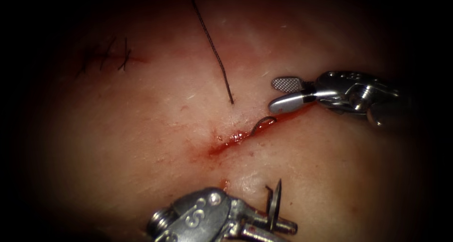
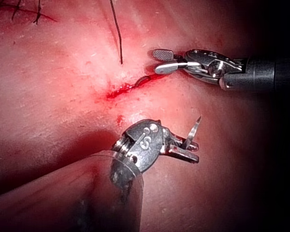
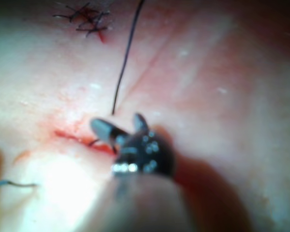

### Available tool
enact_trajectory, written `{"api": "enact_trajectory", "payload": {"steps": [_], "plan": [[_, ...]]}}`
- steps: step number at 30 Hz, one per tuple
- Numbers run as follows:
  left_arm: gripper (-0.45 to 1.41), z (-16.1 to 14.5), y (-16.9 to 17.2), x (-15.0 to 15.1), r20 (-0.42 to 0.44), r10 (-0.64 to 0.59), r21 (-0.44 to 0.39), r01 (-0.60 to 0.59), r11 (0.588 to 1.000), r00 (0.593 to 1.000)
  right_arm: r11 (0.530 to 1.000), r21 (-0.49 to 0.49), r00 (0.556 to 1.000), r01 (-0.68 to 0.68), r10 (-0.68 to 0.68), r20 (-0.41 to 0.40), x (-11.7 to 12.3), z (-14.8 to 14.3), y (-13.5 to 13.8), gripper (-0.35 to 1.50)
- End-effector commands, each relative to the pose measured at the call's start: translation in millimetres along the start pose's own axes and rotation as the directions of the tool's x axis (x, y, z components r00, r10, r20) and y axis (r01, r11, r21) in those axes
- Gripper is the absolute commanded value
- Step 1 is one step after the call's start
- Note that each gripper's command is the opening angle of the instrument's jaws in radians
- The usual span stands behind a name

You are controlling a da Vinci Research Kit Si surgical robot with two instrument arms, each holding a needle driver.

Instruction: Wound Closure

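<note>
The left arm's tool (image 1: 283, 225) came in from the bottom edge of the endoscope view, its wrist bent so that the jaws lay level and pointed toward the picture's right. They were closed on the needle (image 1: 277, 197). The needle stood up from the jaws as a thin silver sliver, its long axis close to vertical in the picture and its sharp tip pointing up toward the cut. It sat clear of the tissue, on the lower right side of the cut. Where along its curve it was held could not be told. The left wrist view showed the same grip (image 2: 191, 150), with the needle (image 2: 195, 129) tilted slightly off upright.

The right arm's tool (image 1: 273, 93) reached in from the right, nearly level. Its jaws were parted moderately and held nothing, the lower one just above the cut's upper right end. It also appeared in the left wrist view (image 2: 159, 61) and the right wrist view (image 3: 121, 123).

The tissue (image 1: 141, 143) lay pale beneath both tools. The cut (image 1: 231, 140) ran from lower left to upper right, with red fluid (image 1: 222, 147) along it. Finished stitches (image 1: 106, 55) crossed a closed stretch at the upper left.

The thread (image 1: 212, 44) came down from the top edge and met the tissue just upper left of the cut. A short dark curve (image 1: 262, 124) arched out of the cut's middle, thread or something else, I could not tell.
</note>
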Motion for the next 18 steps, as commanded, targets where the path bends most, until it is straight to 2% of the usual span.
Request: {"api": "enact_trajectory", "payload": {"steps": [1, 2, 3, 4, 7, 9, 12, 14, 16, 18], "plan": [[-0.45, 0.5, 0.2, -0.8, 0.02, 0.037, 0.015, -0.037, 0.999, 0.999, 1.0, 0.001, 1.0, 0.005, -0.005, 0.0, -0.4, 0.8, 0.2, 1.16], [-0.45, 0.4, 0.1, -0.3, 0.055, 0.125, 0.051, -0.128, 0.99, 0.991, 1.0, -0.002, 1.0, 0.011, -0.011, -0.002, -0.3, 0.6, 0.4, 1.16], [-0.45, 0.4, 0.1, -0.3, 0.055, 0.125, 0.051, -0.128, 0.99, 0.991, 1.0, -0.002, 1.0, 0.011, -0.011, -0.002, -0.3, 0.6, 0.4, 1.16], [-0.45, 0.2, -0.3, 0.3, 0.118, 0.277, 0.106, -0.289, 0.951, 0.954, 0.999, -0.013, 0.999, 0.038, -0.038, -0.013, 0.0, 0.1, 0.8, 1.16], [-0.45, -0.1, -0.8, 0.8, 0.184, 0.367, 0.138, -0.394, 0.909, 0.912, 0.998, -0.026, 0.998, 0.054, -0.055, -0.021, 0.5, -0.8, 0.9, 1.16], [-0.45, -0.5, -1.5, 1.9, 0.269, 0.428, 0.162, -0.479, 0.863, 0.863, 0.997, -0.041, 0.997, 0.065, -0.067, -0.031, 1.0, -1.6, 1.0, 1.16], [-0.45, -0.9, -2.0, 3.4, 0.309, 0.454, 0.177, -0.52, 0.836, 0.835, 0.996, -0.053, 0.997, 0.07, -0.072, -0.038, 1.2, -1.9, 1.0, 1.16], [-0.45, -1.9, -3.0, 7.1, 0.344, 0.49, 0.194, -0.571, 0.798, 0.801, 0.995, -0.066, 0.996, 0.076, -0.079, -0.044, 1.1, -1.9, 0.9, 1.16], [-0.45, -2.7, -3.7, 9.0, 0.363, 0.51, 0.201, -0.6, 0.775, 0.78, 0.995, -0.066, 0.996, 0.077, -0.08, -0.044, 0.9, -1.9, 0.8, 1.16], [-0.45, -4.3, -5.3, 12.2, 0.401, 0.533, 0.215, -0.642, 0.736, 0.745, 0.994, -0.066, 0.995, 0.088, -0.09, -0.036, 0.8, -1.8, 0.4, 1.18]]}}
